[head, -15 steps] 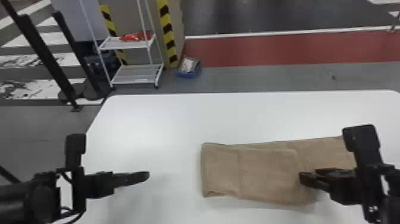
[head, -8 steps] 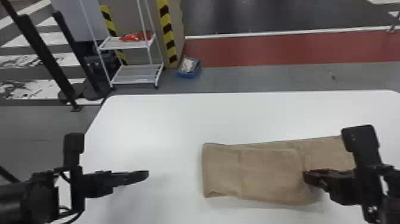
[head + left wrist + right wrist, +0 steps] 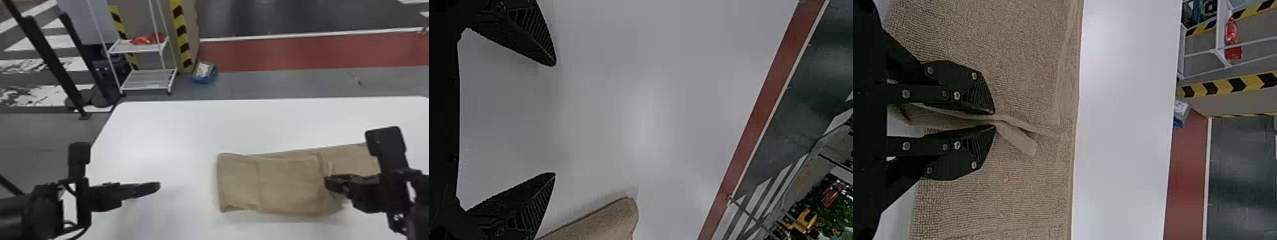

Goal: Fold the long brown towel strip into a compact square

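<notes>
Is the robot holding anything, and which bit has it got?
Yes, the brown towel. The right gripper pinches the edge of its folded-over layer between its fingers.

Shows a white rack [image 3: 135, 48] beyond the left pincer [image 3: 154, 187], holding what may be a red bag [image 3: 142, 40]. Has dark posts [image 3: 52, 59] beyond and leftward of that pincer, a blue box [image 3: 203, 79] beyond and rightward.

The brown towel [image 3: 287, 188] shows rough, pebbly cloth against a smooth white worktop [image 3: 178, 127] with a soft gloss. My matt black right claw [image 3: 328, 183] carries ribbed fingers [image 3: 979, 97] and shiny metal screws [image 3: 957, 95]; my left claw [image 3: 156, 186] is equally matt and ribbed.
</notes>
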Tool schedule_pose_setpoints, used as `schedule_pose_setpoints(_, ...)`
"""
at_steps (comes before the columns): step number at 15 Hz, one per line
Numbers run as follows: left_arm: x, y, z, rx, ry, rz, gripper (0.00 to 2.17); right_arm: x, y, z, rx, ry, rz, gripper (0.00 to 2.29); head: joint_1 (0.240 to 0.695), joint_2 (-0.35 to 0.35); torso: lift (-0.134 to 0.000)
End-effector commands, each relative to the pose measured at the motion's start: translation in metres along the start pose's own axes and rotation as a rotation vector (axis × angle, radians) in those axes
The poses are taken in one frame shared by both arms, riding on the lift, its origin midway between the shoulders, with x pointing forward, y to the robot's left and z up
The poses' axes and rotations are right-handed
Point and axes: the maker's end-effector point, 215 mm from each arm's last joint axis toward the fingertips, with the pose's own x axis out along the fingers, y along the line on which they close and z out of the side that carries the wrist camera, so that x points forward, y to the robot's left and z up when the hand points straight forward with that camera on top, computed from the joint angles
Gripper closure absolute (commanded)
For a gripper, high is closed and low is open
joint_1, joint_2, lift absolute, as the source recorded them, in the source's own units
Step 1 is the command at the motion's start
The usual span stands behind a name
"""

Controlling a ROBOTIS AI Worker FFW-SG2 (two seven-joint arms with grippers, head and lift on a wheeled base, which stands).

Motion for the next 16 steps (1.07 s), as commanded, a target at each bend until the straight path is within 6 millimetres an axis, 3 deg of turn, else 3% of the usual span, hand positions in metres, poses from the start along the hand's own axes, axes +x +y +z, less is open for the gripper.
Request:
schedule_pose_setpoints(1, -0.003, 0.001, 0.003, 0.0, -0.008, 0.002, 0.1, -0.001, 0.003, 0.015, -0.01, -0.025, 0.006, 0.94, 0.695, 0.166, -0.128)
schedule_pose_setpoints(5, -0.014, 0.003, 0.014, 0.003, -0.04, 0.006, 0.1, -0.016, -0.008, 0.053, 0.004, -0.107, 0.003, 0.94, 0.695, 0.176, -0.128)
schedule_pose_setpoints(8, -0.019, 0.002, 0.022, 0.008, -0.064, 0.005, 0.1, -0.046, -0.04, 0.087, 0.073, -0.203, -0.013, 0.94, 0.695, 0.167, -0.128)
schedule_pose_setpoints(11, -0.022, -0.002, 0.04, 0.046, -0.146, -0.013, 0.1, -0.053, -0.075, 0.064, 0.162, -0.19, -0.044, 0.94, 0.695, 0.133, -0.128)
schedule_pose_setpoints(13, -0.02, -0.004, 0.039, 0.046, -0.153, -0.014, 0.1, -0.039, -0.083, 0.034, 0.196, -0.132, -0.047, 0.94, 0.695, 0.109, -0.128)
schedule_pose_setpoints(16, -0.018, -0.006, 0.038, 0.048, -0.149, -0.021, 0.1, -0.037, -0.095, 0.029, 0.212, -0.134, -0.06, 0.94, 0.695, 0.076, -0.128)
